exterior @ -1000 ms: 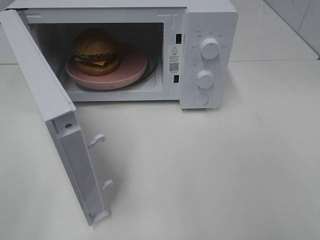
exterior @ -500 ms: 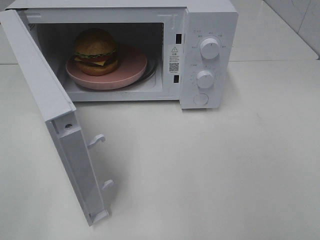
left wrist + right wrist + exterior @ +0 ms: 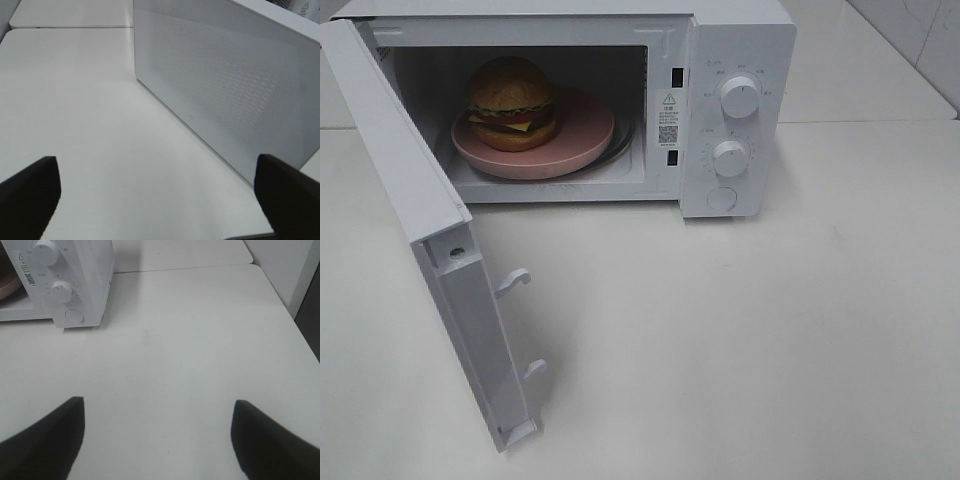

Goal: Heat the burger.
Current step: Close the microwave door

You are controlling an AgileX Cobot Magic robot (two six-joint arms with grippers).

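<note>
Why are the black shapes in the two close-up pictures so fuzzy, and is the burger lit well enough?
Left wrist view: the left gripper shows as dark, soft-edged silhouettes, likely too near for focus, while the microwave door mesh is sharp. Right wrist view: the same holds for the right gripper. Exterior high view: the burger is in shade, yet its layers read clearly.

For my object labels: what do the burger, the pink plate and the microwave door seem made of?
Burger: likely a plastic model; the bun is evenly glossy, the layers look moulded.
Pink plate: matte and smooth, plastic or ceramic, the look leaves it open.
Microwave door: smooth white shell, probably plastic or painted metal, with a finely dotted screen.
</note>
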